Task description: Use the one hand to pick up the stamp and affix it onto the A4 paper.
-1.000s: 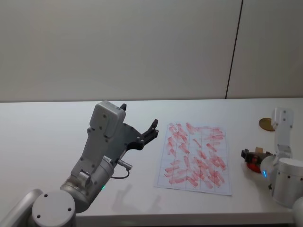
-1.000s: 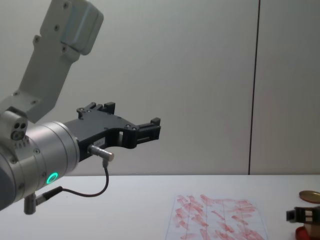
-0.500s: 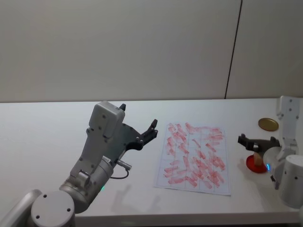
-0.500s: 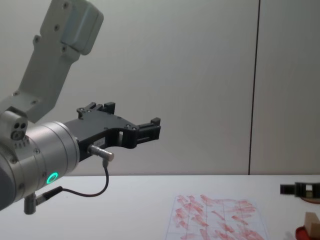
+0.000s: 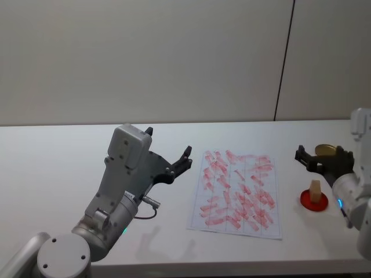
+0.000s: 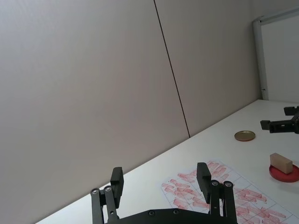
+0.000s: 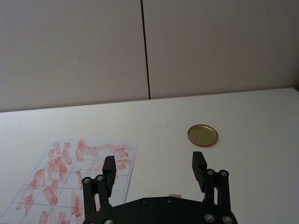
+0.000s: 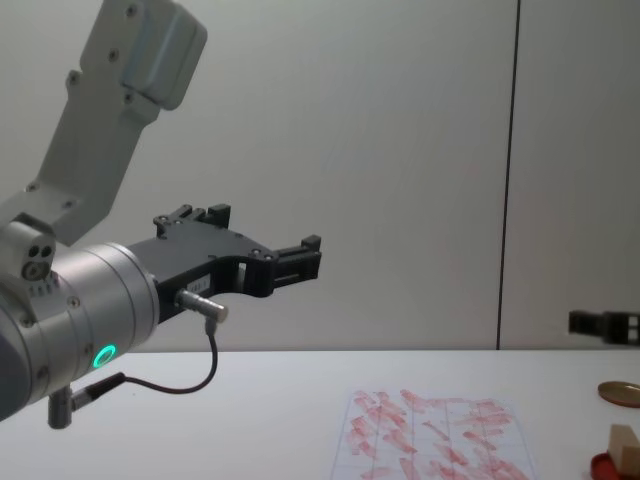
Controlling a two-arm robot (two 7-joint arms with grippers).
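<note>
The stamp (image 5: 315, 190) is a small beige block standing on a low red round base (image 5: 313, 202) to the right of the A4 paper (image 5: 237, 194), a white sheet covered in red marks. My right gripper (image 5: 317, 157) hovers above and slightly behind the stamp, open and empty, with a clear gap down to it. In the right wrist view its fingers (image 7: 199, 164) stand wide apart over the table. The chest view shows the stamp (image 8: 623, 445) at the lower right, below the right gripper (image 8: 600, 322). My left gripper (image 5: 171, 159) is raised left of the paper, open and empty.
A flat gold disc (image 7: 202, 135) lies on the table behind the red base, partly hidden by the right gripper in the head view. The white table (image 5: 58, 162) spreads wide to the left of the paper. A plain wall stands behind.
My right gripper has lifted up and back from the red base, leaving the stamp standing on it. The left arm has not moved.
</note>
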